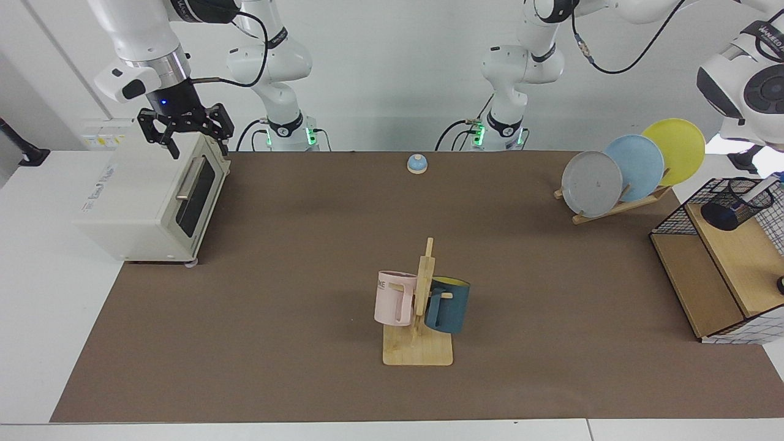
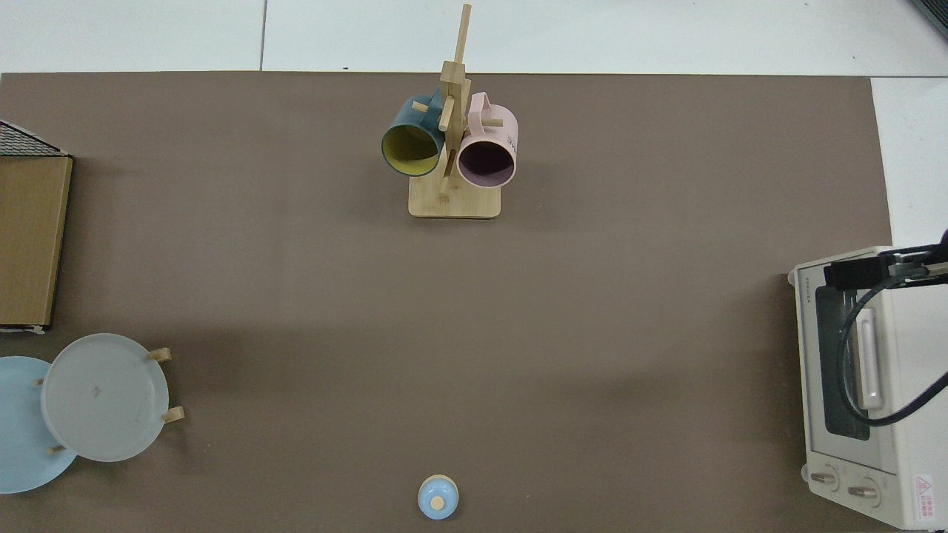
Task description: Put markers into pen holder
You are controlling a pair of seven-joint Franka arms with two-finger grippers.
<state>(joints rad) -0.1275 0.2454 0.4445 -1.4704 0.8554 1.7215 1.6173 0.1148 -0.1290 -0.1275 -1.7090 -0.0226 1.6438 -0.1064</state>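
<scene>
One slim white-barrelled marker [image 1: 761, 197] leans tilted in the mouth of the small black wire-mesh pen holder [image 1: 729, 208], its lower part inside the cup and its upper end pointing toward the right edge of the facing view. How deep it sits cannot be told through the mesh. The pen holder stands on the upper wooden shelf [image 1: 744, 257] of a large black wire-grid basket frame [image 1: 670, 215] at the far right of the brown table mat [image 1: 294, 257].

The left gripper [image 1: 742, 162] shows only as a dark piece just above and beside the holder, at the edge of the view, and I cannot tell whether it grips anything.

The right arm waits at the other end of the table. The right gripper [image 1: 197, 147] hangs over the top front edge of a cream toaster oven [image 1: 141, 202] with its fingers spread and holding nothing. The oven's glass door is closed.

Two mugs hang on a wooden mug tree [image 1: 421, 318] near the front of the mat: a pink mug [image 1: 392, 299] and a dark blue mug [image 1: 450, 306] with a yellow inside. From above, both are empty [image 2: 485, 159] [image 2: 407, 148].
</scene>
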